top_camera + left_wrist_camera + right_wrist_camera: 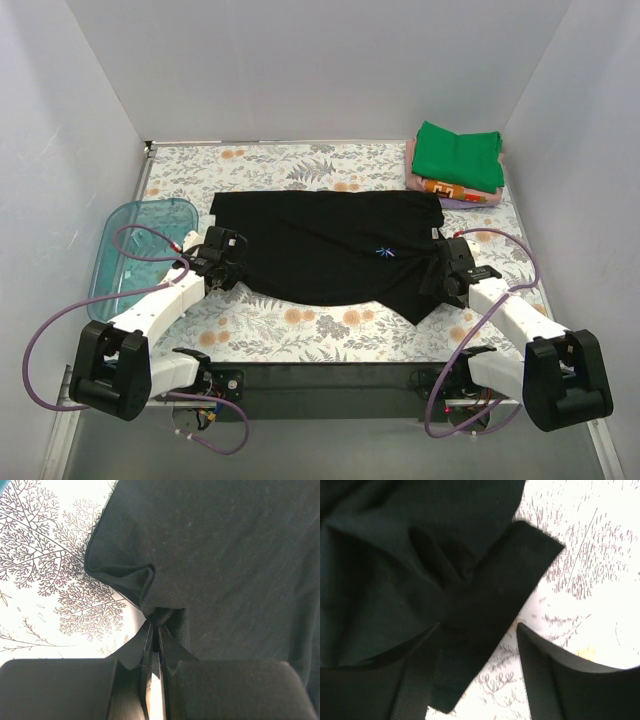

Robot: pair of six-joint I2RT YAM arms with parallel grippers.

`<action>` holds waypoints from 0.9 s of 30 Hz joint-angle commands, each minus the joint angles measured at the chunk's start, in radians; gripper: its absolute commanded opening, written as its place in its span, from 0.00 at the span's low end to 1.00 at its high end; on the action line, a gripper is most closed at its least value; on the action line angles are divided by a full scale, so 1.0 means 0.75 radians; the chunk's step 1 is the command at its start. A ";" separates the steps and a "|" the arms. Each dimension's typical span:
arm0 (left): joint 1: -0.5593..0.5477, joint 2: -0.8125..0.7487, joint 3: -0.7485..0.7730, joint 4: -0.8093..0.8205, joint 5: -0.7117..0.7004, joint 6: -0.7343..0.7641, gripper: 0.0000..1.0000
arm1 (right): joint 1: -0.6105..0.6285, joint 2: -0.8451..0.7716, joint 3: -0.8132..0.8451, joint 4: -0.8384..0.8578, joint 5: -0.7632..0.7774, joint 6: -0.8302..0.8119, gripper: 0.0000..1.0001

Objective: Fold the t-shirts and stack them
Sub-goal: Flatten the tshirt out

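Left wrist view: the left gripper has its jaws pressed almost together, pinching a bunched fold at the edge of the black t-shirt. The right gripper is spread wide, with a strip of shirt between its jaws, unclamped. From above, the shirt lies spread mid-frame, with the folded shirts stacked upper right.

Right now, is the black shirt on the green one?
No, the black shirt lies spread out, right beside the stack with the green shirt.
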 commanded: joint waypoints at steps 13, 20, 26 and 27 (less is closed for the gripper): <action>0.006 -0.131 0.000 -0.043 -0.015 0.017 0.00 | -0.009 0.026 -0.061 0.204 0.003 0.022 0.08; 0.004 -0.292 0.146 -0.188 -0.017 0.062 0.00 | -0.007 -0.411 0.086 0.073 0.027 -0.042 0.01; -0.002 -0.480 0.433 -0.249 0.050 0.144 0.00 | -0.007 -0.674 0.571 -0.113 0.111 -0.125 0.01; -0.002 -0.523 0.538 -0.251 0.056 0.172 0.00 | -0.009 -0.682 0.646 -0.156 0.135 -0.142 0.01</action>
